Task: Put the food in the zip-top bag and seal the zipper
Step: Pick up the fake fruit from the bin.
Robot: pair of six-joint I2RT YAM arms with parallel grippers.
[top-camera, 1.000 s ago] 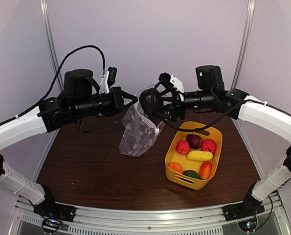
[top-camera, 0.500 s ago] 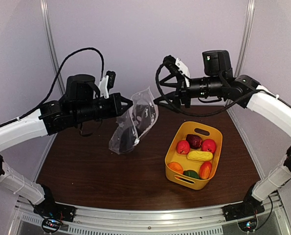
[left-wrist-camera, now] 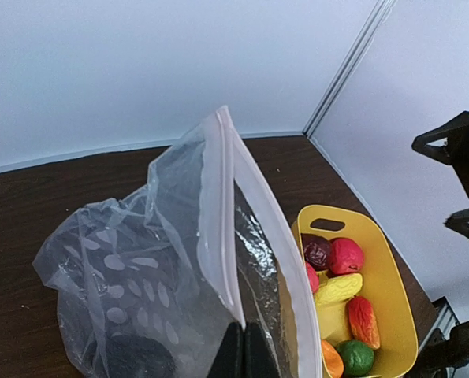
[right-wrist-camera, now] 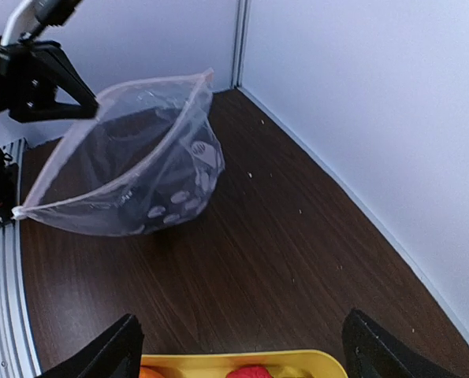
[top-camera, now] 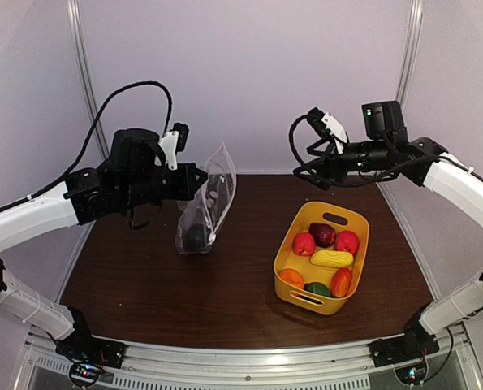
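Left claw (left-wrist-camera: 236, 350) pinched on zip-top bag (left-wrist-camera: 139, 276) — dark lump (left-wrist-camera: 139, 358) inside indistinct; right claw (right-wrist-camera: 242, 319) agape, empty.

Bag (top-camera: 204, 205) left of tub (top-camera: 351, 213), food (top-camera: 331, 258) inside tub, one perhaps bagged

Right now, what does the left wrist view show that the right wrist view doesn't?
Left wrist only: the yellow, green and dark purple toy foods in the yellow plastic tub. Right wrist only: a look straight into the gaping mouth of the clear dotted plastic zip-top bag, and the black left end effector from outside. Both: that end effector pinching the bag's zipper edge, the tub, the brown wooden table.
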